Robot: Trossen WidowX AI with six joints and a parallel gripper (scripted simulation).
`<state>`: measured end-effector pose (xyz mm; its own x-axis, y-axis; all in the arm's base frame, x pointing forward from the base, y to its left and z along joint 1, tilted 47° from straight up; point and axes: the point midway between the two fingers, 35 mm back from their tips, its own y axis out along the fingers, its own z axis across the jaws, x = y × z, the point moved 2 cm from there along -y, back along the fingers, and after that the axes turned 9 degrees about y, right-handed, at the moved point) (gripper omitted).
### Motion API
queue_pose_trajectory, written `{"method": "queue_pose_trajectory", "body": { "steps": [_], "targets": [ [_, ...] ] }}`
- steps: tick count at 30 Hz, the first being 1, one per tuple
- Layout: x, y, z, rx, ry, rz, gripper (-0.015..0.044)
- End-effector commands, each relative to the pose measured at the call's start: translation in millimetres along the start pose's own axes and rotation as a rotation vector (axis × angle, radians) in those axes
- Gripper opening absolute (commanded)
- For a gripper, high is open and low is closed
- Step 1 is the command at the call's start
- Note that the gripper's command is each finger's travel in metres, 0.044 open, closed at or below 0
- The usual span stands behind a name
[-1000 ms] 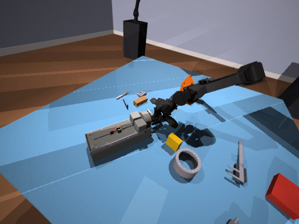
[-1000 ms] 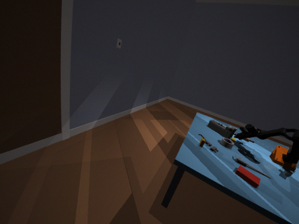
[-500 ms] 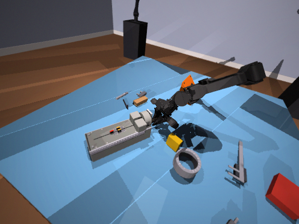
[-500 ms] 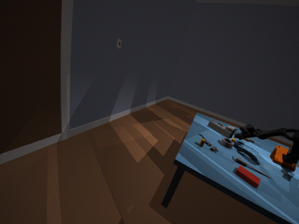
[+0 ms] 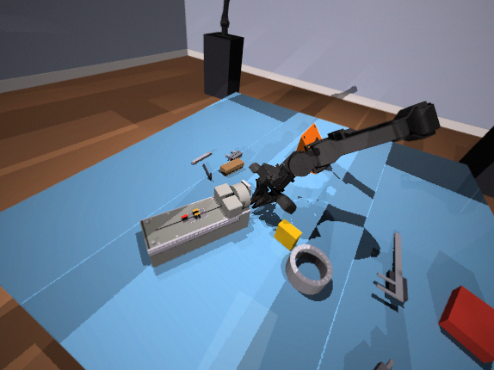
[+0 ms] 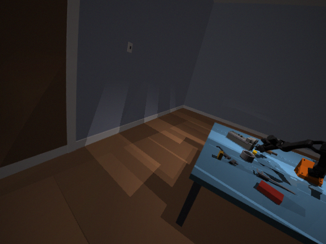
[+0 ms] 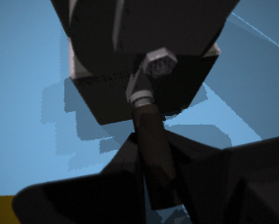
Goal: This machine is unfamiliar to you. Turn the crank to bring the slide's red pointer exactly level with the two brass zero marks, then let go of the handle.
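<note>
A grey box machine (image 5: pixel 181 238) (image 6: pixel 238 137) lies on the blue table. On its top track the slide's red pointer (image 5: pixel 184 217) sits just left of the two brass zero marks (image 5: pixel 196 212), close to them but not level. The crank (image 5: pixel 246 185) is at the machine's right end. In the wrist view its arm with a hex nut (image 7: pixel 158 63) leads to a dark handle (image 7: pixel 154 146). My gripper (image 5: pixel 261 196) (image 6: pixel 259 146) (image 7: pixel 146 135) is shut on that handle, right beside the machine's end.
A yellow block (image 5: pixel 287 233) and a grey ring (image 5: pixel 308 269) lie near the gripper. A caliper (image 5: pixel 396 271) and a red block (image 5: pixel 469 323) lie further off. A brown block (image 5: pixel 231 166) and small grey parts (image 5: pixel 201 158) lie behind the machine.
</note>
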<state>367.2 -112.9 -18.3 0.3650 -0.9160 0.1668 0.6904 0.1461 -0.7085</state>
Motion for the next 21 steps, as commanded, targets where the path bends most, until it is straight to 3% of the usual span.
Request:
{"method": "queue_pose_trajectory", "body": {
  "steps": [1,21],
  "targets": [
    [0.2,-1.9,8.7,0.022,-0.010,0.003,0.0000],
    [2.3,-5.6,14.8,0.022,-0.010,0.003,0.0000]
  ]
}}
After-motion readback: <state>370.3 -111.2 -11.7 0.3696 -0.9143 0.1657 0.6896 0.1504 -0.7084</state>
